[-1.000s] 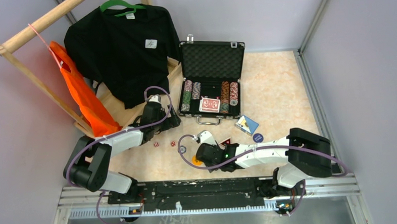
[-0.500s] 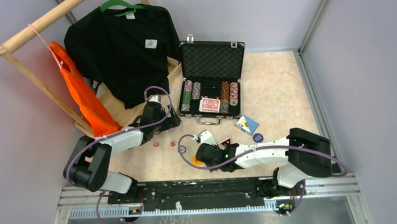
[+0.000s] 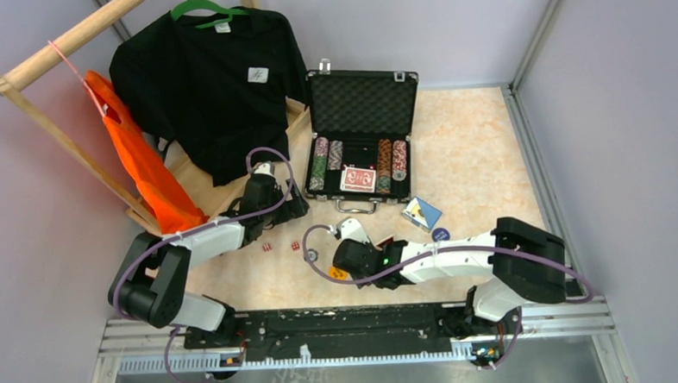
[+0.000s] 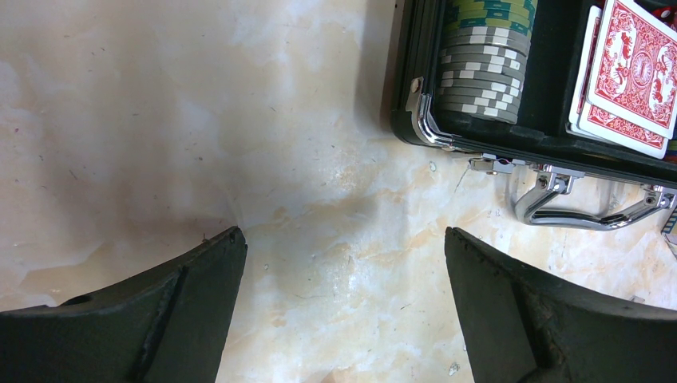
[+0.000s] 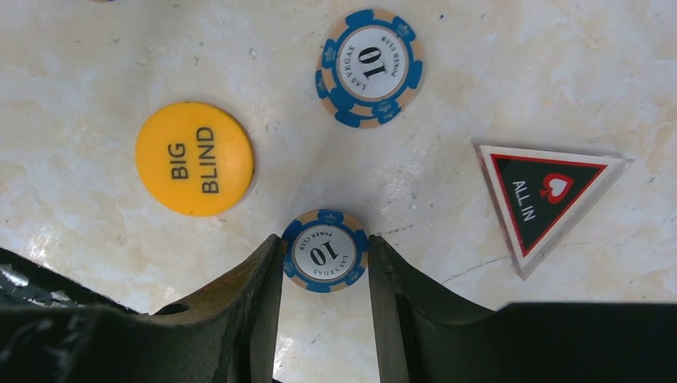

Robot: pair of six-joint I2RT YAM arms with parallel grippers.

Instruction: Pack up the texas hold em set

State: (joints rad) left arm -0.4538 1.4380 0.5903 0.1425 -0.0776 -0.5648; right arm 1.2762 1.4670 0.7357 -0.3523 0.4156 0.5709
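The black case (image 3: 362, 104) lies open at the back, with striped chip rows (image 3: 320, 161) and red-backed cards (image 3: 357, 179) inside. My right gripper (image 5: 325, 249) is shut on a blue "10" chip (image 5: 325, 254), low over the floor. A second blue chip (image 5: 370, 66), an orange BIG BLIND token (image 5: 194, 158) and a triangular ALL IN token (image 5: 551, 195) lie just ahead of it. My left gripper (image 4: 343, 239) is open and empty over bare floor, beside the case's front left corner (image 4: 423, 128). In the top view the right gripper (image 3: 363, 269) is near the front and the left gripper (image 3: 296, 207) is by the case.
Two red dice (image 3: 267, 246) lie between the arms. A blue card (image 3: 422, 212) and a round blue token (image 3: 440, 234) lie right of the case handle (image 3: 357, 207). A black T-shirt (image 3: 214, 85) and an orange bag (image 3: 140, 161) hang on a wooden rack at the back left.
My right wrist has shifted slightly toward the far side and now covers more of the triangular token but less of the orange one. The left arm has not moved.
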